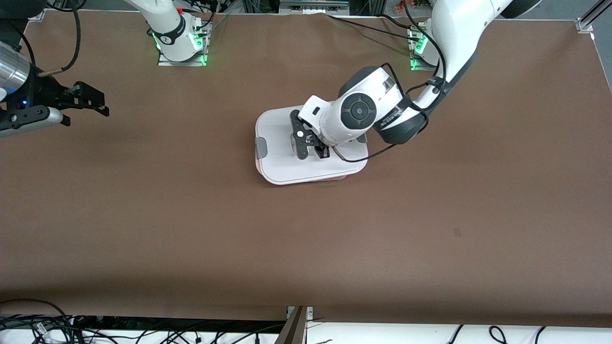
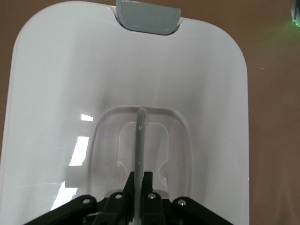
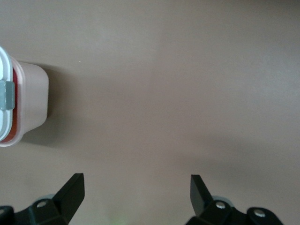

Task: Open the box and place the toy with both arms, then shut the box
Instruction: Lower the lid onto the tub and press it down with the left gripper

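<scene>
The box [image 1: 282,165] stands mid-table with its white lid held just above it and a grey clip [image 1: 261,147] at the right arm's end. My left gripper [image 1: 311,151] is down on the lid, shut on the clear centre handle [image 2: 140,136], which runs between its fingers [image 2: 141,180]. The lid [image 2: 61,93] and a grey clip [image 2: 147,16] fill the left wrist view. My right gripper [image 1: 103,106] is open and empty, waiting in the air over bare table at the right arm's end. The right wrist view [image 3: 136,183] shows the box [image 3: 30,103] with a reddish tint under the lid. The toy is hidden.
The brown table cover [image 1: 306,239] spreads around the box. Both arm bases [image 1: 181,45] with green lights stand at the back edge. Cables [image 1: 48,325] lie past the front edge. A black cable loops from the left wrist over the lid [image 1: 363,157].
</scene>
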### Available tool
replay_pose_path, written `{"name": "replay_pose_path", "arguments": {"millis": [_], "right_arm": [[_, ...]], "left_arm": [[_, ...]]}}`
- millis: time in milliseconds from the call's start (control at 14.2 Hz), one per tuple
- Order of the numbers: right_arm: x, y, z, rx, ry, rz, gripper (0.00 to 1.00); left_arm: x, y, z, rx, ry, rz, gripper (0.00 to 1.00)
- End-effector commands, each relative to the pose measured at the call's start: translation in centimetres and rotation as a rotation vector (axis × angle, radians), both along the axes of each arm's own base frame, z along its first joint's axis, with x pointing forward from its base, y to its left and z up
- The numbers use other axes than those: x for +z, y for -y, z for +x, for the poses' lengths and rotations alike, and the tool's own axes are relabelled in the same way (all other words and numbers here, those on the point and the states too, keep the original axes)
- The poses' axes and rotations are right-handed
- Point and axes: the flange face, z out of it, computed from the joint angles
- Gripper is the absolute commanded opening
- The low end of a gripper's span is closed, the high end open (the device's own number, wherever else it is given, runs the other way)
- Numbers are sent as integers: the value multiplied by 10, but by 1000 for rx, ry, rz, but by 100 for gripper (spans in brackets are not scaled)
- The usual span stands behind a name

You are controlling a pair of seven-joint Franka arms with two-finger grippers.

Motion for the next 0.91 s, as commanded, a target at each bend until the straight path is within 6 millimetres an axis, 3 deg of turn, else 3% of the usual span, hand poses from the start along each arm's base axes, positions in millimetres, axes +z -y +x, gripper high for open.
{"name": "replay_pose_path", "arguments": {"millis": [0, 563, 844], "right_arm": [[9, 2, -12, -32, 27, -18, 100], [20, -15, -11, -126, 34, -32, 100], [24, -10, 4, -142, 51, -36, 100]], "left_arm": [[2, 4, -9, -15, 58, 48, 0], [-11, 7, -10, -35, 92, 56, 0], [-10, 15, -19, -70, 94, 57, 0]]}}
